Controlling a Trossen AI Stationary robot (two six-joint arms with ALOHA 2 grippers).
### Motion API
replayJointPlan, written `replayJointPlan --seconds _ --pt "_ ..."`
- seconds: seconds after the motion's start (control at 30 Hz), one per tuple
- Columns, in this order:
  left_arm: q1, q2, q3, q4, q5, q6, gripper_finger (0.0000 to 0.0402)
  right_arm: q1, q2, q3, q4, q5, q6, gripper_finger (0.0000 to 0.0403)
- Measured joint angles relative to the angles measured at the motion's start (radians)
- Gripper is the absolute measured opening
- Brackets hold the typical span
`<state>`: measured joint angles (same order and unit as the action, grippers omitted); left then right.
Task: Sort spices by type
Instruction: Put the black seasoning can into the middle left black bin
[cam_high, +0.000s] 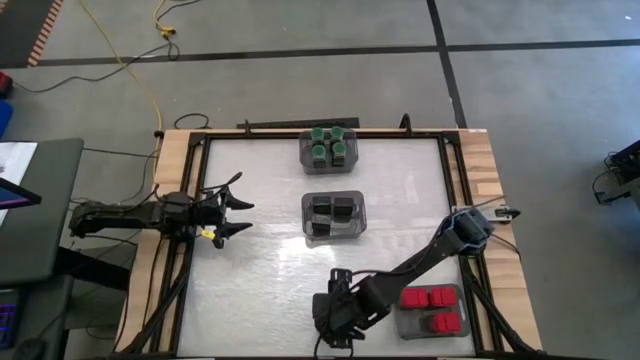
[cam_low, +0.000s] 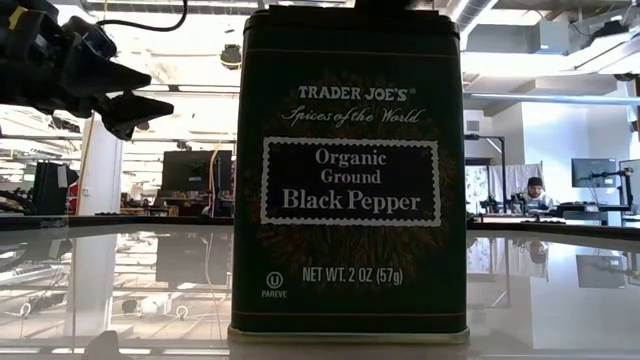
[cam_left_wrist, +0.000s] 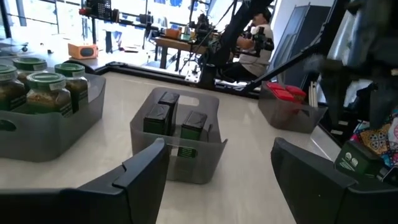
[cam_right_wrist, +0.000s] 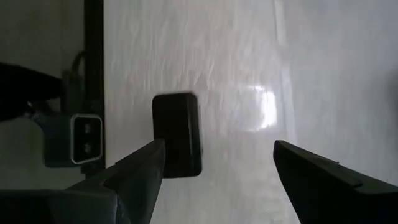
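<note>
Right wrist view shows our right claw (cam_right_wrist: 214, 163) spread open above the black pepper tin (cam_right_wrist: 178, 134), lined up, we judge, to grasp it.

Centre line: blocked by green-cap bin (cam_high: 329, 148) and black-tin bin (cam_high: 334, 217)
Near right: red-cap bin (cam_high: 430, 311)
Left half of table (cam_high: 250, 290): open

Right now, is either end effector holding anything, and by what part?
Nothing is held. The left end effector and the right end effector, above a black pepper tin, are both open.
</note>
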<state>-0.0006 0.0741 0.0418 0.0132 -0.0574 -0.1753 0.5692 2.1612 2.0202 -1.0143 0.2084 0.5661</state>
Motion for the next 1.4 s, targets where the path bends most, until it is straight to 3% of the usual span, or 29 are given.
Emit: replayJointPlan --seconds 0.73,0.97,1.13,1.27,1.4 --pt "0.000 0.014 -0.001 -0.001 -0.003 -0.005 0.0270 0.031 0.130 0.001 0.112 -0.011 -0.014 0.0316" --pt "0.000 0.020 -0.001 -0.001 -0.003 -0.005 0.0270 0.028 0.152 0.000 0.117 -0.043 -0.015 0.0260" --pt "0.000 0.020 -0.001 -0.001 -0.003 -0.005 0.0270 0.024 0.120 0.000 0.082 -0.043 -0.028 0.0149" --pt "0.000 0.020 -0.001 -0.001 -0.003 -0.005 0.0270 0.001 0.043 0.000 -0.058 -0.022 -0.074 0.0148" --pt "0.000 0.020 -0.001 -0.001 -0.002 -0.005 0.0270 -0.029 -0.059 0.000 -0.154 0.109 -0.159 0.0148"
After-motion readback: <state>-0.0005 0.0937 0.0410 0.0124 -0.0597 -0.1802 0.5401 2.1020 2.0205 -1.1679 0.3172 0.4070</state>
